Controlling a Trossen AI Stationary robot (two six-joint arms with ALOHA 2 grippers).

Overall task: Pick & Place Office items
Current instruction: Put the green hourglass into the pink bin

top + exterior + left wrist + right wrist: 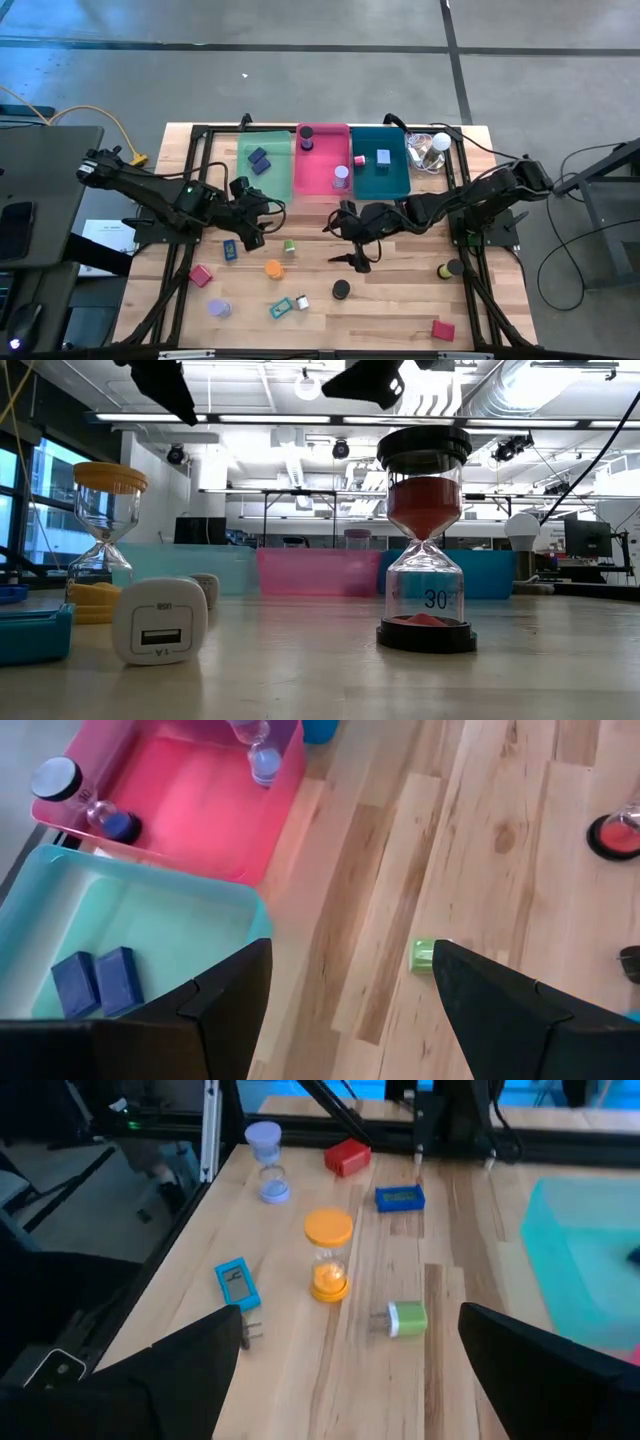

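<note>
Small office items lie scattered on the wooden table. My left gripper [256, 228] hovers open near the green tray [248, 170]; its wrist view shows the fingers apart [350, 1010] above bare wood, with a green plug [423, 956] just beyond. My right gripper [356, 250] hovers open [350, 1370] at mid-table, in front of the pink tray [322, 185]. Beyond it stand an orange hourglass [329, 1255] and the green plug [405, 1318]. A teal charger [237, 1285], a blue block [400, 1199], a red block [347, 1156] and a purple hourglass [266, 1160] lie farther off.
The green tray holds two blue blocks [98, 982]; the pink tray [190, 810] holds small hourglasses; the teal tray [380, 185] holds a pink and a grey-blue item. A white light bulb and a coiled cable sit right of the teal tray. A black-capped hourglass [430, 540] and a white charger [160, 622] stand near the front edge.
</note>
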